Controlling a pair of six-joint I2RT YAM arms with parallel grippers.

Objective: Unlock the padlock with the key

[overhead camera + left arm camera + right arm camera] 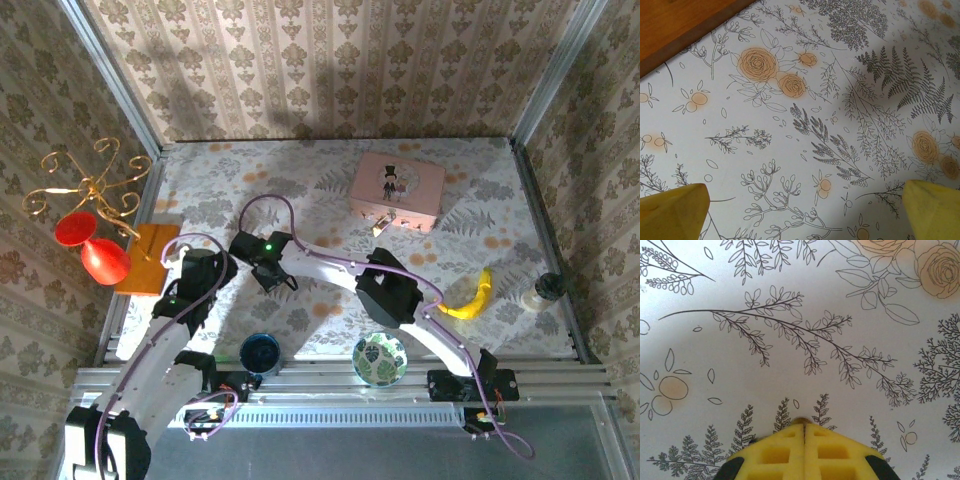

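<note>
Pinching a brass key [800, 419], right pincer [804, 425] is clamped shut; light, slick padlock [379, 224] is best taken by its body.

No lettering, number or brand mark is legible on the flower-printed table [300, 170] or on the pink box [397, 188], whose lid bears a small figure.

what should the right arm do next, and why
Probably carry the right claw over to the padlock in front of the pink box: it is shut with a brass tip, likely the key, poking out, and hangs over tablecloth, away from it.
</note>
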